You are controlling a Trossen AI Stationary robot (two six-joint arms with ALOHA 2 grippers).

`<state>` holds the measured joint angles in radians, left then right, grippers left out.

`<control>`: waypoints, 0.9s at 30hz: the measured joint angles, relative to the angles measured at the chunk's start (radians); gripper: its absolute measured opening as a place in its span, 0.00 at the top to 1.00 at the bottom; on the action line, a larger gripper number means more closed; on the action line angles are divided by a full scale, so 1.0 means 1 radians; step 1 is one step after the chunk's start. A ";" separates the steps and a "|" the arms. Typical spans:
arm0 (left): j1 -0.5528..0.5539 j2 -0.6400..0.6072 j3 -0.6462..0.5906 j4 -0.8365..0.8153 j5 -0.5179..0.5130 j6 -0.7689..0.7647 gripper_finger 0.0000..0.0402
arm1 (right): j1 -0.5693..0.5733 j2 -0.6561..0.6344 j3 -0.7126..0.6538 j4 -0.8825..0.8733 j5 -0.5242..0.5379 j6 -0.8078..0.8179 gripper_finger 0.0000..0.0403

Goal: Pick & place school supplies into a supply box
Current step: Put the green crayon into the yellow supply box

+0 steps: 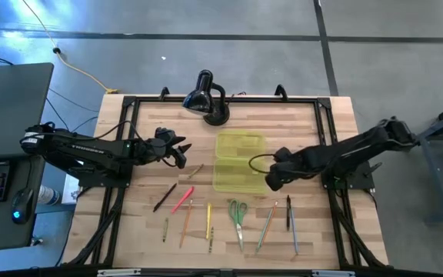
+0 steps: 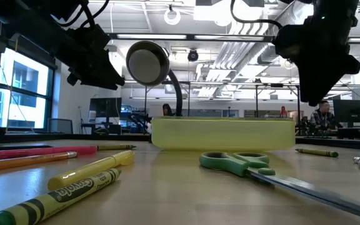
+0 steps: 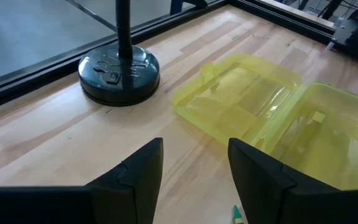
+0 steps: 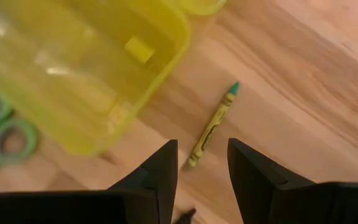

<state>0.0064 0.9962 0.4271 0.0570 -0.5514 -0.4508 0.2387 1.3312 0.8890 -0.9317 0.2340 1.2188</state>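
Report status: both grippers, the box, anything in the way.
Left gripper open, empty, left of the box. Right gripper open, empty, above a crayon beside the box. Box open; lamp behind it, clear.

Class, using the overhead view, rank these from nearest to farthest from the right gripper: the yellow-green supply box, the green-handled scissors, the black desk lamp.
From the right gripper:
1. Supply box, right beside it, toward the table's middle.
2. Scissors, toward the front edge.
3. Desk lamp, at the far edge.

The table (image 3: 55, 134) was pale, smooth wood in jointed strips with a faint sheen. The supply box (image 3: 278, 118) was glossy translucent yellow-green plastic, and the desk lamp (image 3: 120, 74) had a dark, slightly shiny base. A crayon (image 4: 213, 124) wore a matt paper wrapper; the scissors (image 2: 239, 164) had smooth green plastic handles and metal blades.
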 joint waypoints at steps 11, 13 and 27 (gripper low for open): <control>0.000 0.000 0.000 0.000 0.003 0.000 0.46 | -0.007 0.187 -0.001 0.007 -0.038 0.078 0.71; 0.000 0.000 0.000 0.000 0.003 0.000 0.46 | -0.011 0.206 -0.001 0.006 -0.052 0.089 0.71; 0.000 0.000 0.000 0.000 0.003 0.000 0.46 | -0.047 0.285 -0.001 0.036 -0.066 0.117 0.71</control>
<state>0.0063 0.9965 0.4268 0.0570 -0.5488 -0.4511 0.1916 1.6164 0.8883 -0.8961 0.1685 1.3357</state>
